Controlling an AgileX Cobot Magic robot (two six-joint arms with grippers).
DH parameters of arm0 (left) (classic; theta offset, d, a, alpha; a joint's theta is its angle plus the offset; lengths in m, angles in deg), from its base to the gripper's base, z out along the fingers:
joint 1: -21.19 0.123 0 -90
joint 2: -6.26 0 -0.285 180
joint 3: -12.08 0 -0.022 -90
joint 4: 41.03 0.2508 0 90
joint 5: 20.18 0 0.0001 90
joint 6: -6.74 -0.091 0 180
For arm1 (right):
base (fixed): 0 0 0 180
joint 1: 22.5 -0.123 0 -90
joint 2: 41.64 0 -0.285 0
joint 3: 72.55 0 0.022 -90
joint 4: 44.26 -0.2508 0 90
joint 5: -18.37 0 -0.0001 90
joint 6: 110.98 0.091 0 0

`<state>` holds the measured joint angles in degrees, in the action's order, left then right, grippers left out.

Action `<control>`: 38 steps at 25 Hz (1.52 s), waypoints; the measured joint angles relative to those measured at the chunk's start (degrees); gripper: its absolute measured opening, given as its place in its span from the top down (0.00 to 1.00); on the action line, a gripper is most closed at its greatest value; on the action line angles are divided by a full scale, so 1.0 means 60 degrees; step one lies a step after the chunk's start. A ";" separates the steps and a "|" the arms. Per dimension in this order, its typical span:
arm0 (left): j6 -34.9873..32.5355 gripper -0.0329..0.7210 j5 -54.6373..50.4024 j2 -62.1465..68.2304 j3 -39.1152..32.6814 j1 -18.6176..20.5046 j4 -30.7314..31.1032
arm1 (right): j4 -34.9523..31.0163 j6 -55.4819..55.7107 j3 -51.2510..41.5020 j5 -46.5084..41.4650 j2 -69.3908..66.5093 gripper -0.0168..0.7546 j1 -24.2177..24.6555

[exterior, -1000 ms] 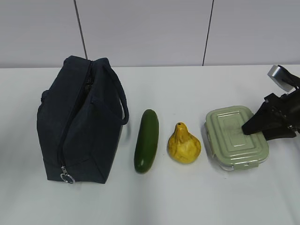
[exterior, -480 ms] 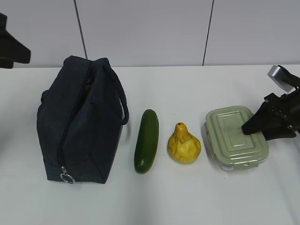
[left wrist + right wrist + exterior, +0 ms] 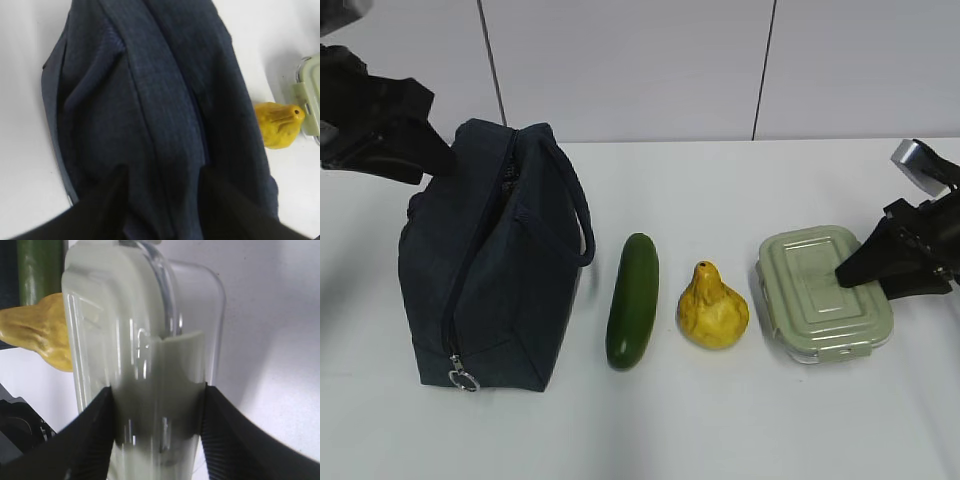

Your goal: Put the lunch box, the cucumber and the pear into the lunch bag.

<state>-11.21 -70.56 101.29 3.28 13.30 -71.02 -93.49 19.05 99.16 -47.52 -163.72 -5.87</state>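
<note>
Two grippers: right [image 3: 156,405] clamps lunch box [image 3: 825,293] (3 o'clock); left [image 3: 162,200] spread over unzipped bag [image 3: 490,260], about to hold it open for loading.

Both arms matte black; right hand [image 3: 855,270] has ribbed fingers [image 3: 87,440], silver wrist fitting

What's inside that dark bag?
Nothing can be seen inside: the bag looks unzipped but open only a narrow gap, so its fabric hides any contents. The cucumber, pear and lunch box all lie outside on the table.
</note>
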 joint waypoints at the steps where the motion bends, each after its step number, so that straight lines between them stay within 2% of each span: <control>1: 0.0000 0.59 -0.0007 0.0121 0.0024 0.0000 0.0000 | 0.0000 0.0000 0.0000 0.0000 0.0000 0.48 0.0000; 7: -0.0065 0.62 0.0050 0.0569 0.0026 0.0000 0.0000 | 0.0000 0.0008 0.0000 0.0000 0.0000 0.48 0.0000; 10: -0.0073 0.71 0.0060 0.0691 0.0037 0.0000 -0.0018 | 0.0000 0.0008 0.0000 0.0000 0.0000 0.48 0.0000; 14: -0.0073 0.90 0.0060 0.0745 0.0057 0.0000 -0.0090 | 0.0000 0.0023 0.0000 0.0000 0.0000 0.48 0.0000; 16: -0.0073 0.94 0.0049 0.0753 0.0160 0.0000 -0.0090 | 0.0000 0.0023 0.0000 0.0000 0.0000 0.48 0.0000; 21: -0.0073 0.95 -0.0026 0.0753 0.0677 -0.0127 -0.0097 | -0.0056 0.0023 0.0000 0.0000 0.0000 0.48 0.0000; 26: -0.0073 0.95 -0.0073 0.0753 0.0914 -0.0656 -0.0058 | -0.0057 0.0023 0.0000 0.0000 0.0000 0.48 0.0000; 32: 0.0311 0.95 0.0029 0.0753 0.0914 -0.1244 0.0501 | -0.0095 0.0023 0.0000 0.0000 0.0056 0.48 0.0000; 38: 0.0398 0.95 0.0039 0.0753 0.0914 -0.1329 0.0584 | -0.0267 0.0030 0.0000 0.0000 0.0073 0.48 0.0000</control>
<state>-8.82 -70.33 105.80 8.77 5.32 -67.51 -95.09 19.23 99.16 -47.52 -163.28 -5.87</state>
